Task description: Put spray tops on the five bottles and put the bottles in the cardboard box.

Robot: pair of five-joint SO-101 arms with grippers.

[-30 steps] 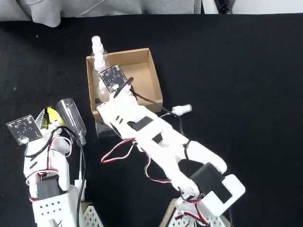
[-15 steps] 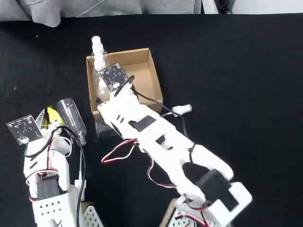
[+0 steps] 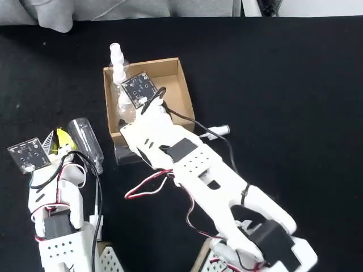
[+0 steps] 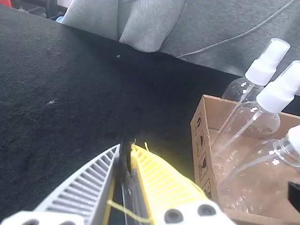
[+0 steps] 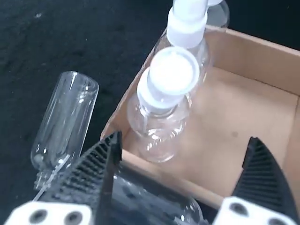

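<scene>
The boxing step is in hand. The right arm's fingers (image 5: 91, 176) stand wide apart over the left side of the cardboard box (image 3: 167, 85). A clear bottle (image 5: 154, 204) sits between them, and neither finger appears to press it. Two capped bottles (image 5: 161, 126) stand just beyond it along the box's left wall.

Left of the box, an uncapped bottle (image 3: 86, 141) lies by the left arm's fingers (image 4: 154, 173). These are pressed almost together; they do not pinch the bottle. A loose spray top (image 3: 218, 131) lies on the desk (image 3: 283, 85) just right of the box.

Next, probably, the right arm should lift clear without toppling the bottles, then fetch that top.

Small handling symbols (image 4: 201, 143) mark the box's side; no words can be read.
</scene>
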